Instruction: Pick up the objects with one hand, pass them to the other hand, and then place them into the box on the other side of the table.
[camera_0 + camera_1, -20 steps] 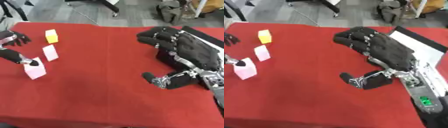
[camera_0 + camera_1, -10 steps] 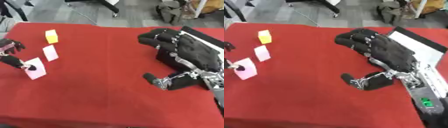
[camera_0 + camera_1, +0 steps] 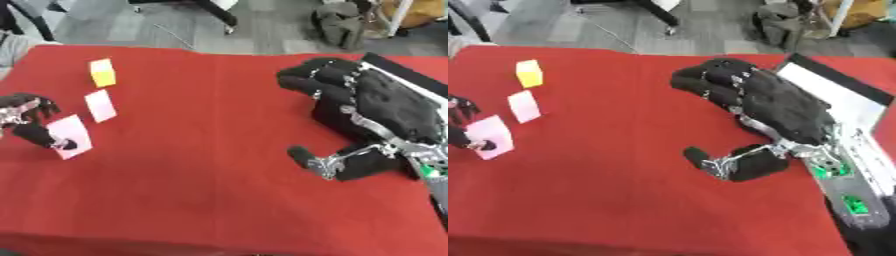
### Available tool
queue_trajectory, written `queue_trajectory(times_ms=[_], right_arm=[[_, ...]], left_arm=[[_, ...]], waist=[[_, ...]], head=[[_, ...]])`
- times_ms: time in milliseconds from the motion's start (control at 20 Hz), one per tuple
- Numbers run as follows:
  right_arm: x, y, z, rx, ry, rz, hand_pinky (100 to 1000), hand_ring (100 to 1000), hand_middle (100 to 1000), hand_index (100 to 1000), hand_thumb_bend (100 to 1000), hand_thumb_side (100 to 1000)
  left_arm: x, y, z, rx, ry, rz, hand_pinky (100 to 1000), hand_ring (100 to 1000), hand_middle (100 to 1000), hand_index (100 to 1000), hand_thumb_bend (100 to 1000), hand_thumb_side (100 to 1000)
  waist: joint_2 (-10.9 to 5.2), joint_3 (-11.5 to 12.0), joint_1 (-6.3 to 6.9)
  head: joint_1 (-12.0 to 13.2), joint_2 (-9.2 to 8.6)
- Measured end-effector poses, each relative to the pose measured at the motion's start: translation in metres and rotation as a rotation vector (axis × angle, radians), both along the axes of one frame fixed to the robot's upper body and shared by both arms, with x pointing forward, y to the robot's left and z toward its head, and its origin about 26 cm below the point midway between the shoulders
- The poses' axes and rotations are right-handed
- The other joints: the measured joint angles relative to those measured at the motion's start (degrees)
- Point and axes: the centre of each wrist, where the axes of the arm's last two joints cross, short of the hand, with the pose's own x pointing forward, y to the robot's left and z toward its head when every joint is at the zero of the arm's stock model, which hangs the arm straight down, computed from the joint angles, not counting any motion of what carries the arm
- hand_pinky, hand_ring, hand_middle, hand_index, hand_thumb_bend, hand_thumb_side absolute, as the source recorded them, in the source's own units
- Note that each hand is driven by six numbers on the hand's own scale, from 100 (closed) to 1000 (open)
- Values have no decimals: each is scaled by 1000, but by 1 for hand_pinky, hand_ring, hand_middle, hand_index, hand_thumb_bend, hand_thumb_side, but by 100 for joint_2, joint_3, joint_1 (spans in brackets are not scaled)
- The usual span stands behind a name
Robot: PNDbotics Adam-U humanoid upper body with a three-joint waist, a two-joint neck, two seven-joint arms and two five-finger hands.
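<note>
While left hand [image 3: 26, 117] reaches for pink block [image 3: 70, 135] | yellow block [image 3: 102, 72], pink block [image 3: 101, 105] beside

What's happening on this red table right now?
The robot's left hand is reaching, still open, for a pink block at the left edge of the red table. A second pink block and a yellow block sit nearby, untouched. The right hand rests open, palm down, on the right side, holding nothing.
</note>
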Motion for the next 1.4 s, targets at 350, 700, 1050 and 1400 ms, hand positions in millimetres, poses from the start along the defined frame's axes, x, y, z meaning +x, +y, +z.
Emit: queue_trajectory(times_ms=[350,700,1050,1400], right_arm=[[0,0,0,-6,3,0,867,856,875,978,220,619],[0,5,5,-18,-10,31,866,867,880,979,231,591],[-6,24,24,11,-96,136,924,966,945,1000,336,553],[-11,40,41,113,-173,231,933,975,954,1000,355,532]], left_arm=[[0,-1,-3,-7,13,-6,635,541,532,705,369,100],[7,-18,18,-52,-131,-64,627,506,482,654,331,100],[27,-81,61,-330,-289,-324,651,507,483,664,340,144],[37,-148,69,-639,-234,-594,654,506,481,664,359,197]], waist=[[0,0,-6],[-1,29,-12],[-8,27,-12],[-8,-3,-11]], head=[[5,0],[9,0],[10,0],[-7,0]])
